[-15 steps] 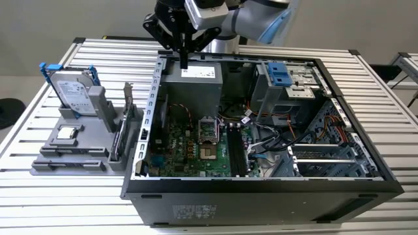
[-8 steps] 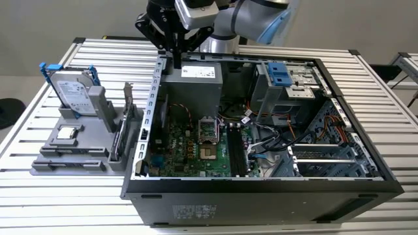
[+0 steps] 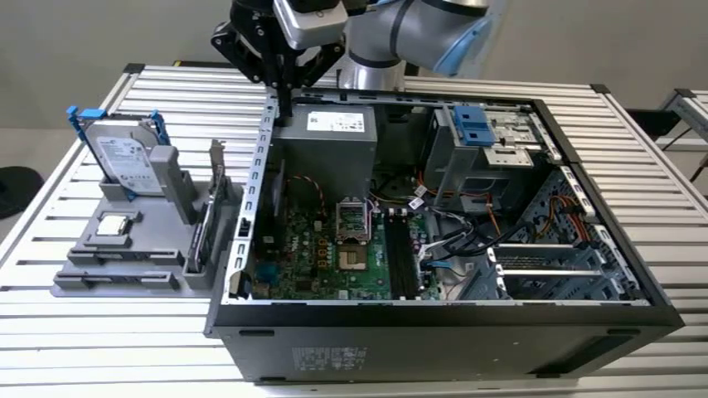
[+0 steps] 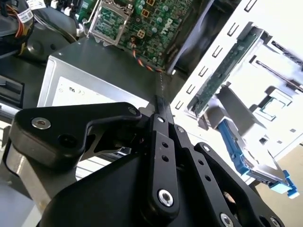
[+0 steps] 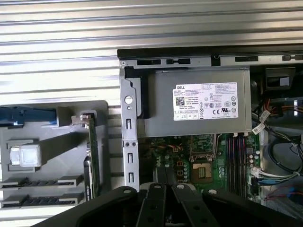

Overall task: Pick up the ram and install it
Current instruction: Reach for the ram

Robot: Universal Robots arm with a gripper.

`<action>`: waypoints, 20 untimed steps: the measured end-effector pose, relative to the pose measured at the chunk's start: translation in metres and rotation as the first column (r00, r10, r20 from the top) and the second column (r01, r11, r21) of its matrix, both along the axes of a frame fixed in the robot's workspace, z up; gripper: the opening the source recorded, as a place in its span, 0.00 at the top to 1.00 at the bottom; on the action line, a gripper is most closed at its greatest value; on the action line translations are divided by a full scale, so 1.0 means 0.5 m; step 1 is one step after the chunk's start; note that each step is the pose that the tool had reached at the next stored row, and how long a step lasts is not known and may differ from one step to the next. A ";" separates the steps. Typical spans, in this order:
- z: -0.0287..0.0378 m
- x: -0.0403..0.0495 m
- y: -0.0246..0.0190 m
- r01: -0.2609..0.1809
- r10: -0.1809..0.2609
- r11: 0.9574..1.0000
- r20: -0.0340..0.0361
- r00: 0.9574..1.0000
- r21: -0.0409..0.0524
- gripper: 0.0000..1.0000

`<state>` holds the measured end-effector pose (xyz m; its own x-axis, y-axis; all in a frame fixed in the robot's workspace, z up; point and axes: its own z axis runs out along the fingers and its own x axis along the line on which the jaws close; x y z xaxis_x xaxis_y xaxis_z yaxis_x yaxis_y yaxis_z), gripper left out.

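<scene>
One thin expansion card (image 3: 199,242) stands on edge in the grey holder (image 3: 122,278). We judge it light, stiff and fragile, so we would take it by its long edges. The gripper (image 3: 284,108) is closed and empty.

Slatted metal table (image 3: 99,340), plain grey backdrop (image 3: 89,33)

One computer case (image 3: 443,352), one hard drive (image 3: 125,157), one CPU chip (image 3: 114,225).
</scene>
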<state>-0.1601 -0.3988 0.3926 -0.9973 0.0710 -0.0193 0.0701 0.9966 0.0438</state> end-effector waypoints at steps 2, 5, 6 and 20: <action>0.000 -0.009 0.0000 0.000 0.000 1.000 0.000 1.000 0.000 1.00; 0.000 -0.021 0.0000 0.000 0.000 1.000 0.000 1.000 0.000 1.00; 0.000 -0.025 0.0000 0.000 0.000 1.000 0.000 1.000 0.000 1.00; 0.000 -0.078 0.0000 0.000 0.000 1.000 0.000 1.000 0.000 1.00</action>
